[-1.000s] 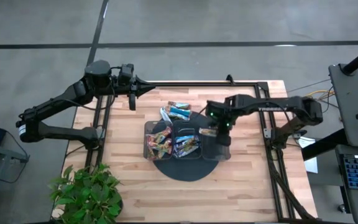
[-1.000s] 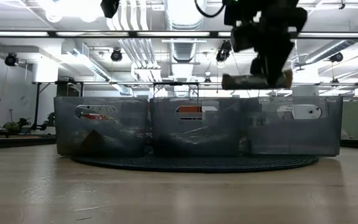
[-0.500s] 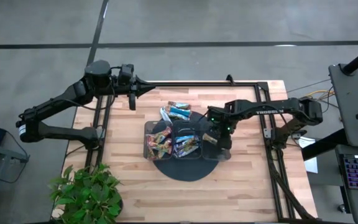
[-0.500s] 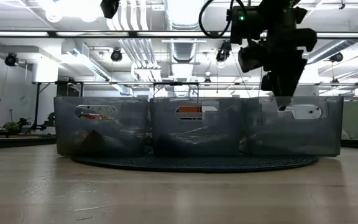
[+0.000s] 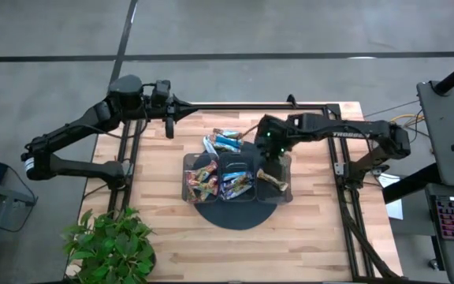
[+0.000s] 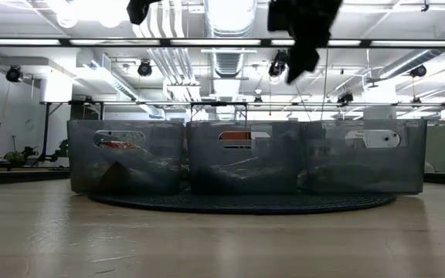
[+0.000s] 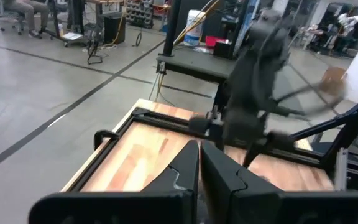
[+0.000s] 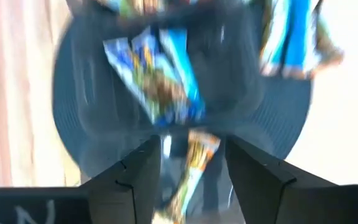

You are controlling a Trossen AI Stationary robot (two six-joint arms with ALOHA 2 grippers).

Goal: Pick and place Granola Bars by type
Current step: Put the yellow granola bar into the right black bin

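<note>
Currently the right gripper, fingers spread and empty, hovers above the dark three-compartment plastic tray (far edge). One light foil-wrapped granola bar lies in its right compartment. Left gripper: pressed together.

Our right arm is reaching in from the right side of the high view, elbow bent, wrist pointing down. Our right gripper is hanging with jaws spread apart and nothing between them. Our left arm is waiting at the far left, stretched along the back edge, left gripper with jaws pressed together.
</note>
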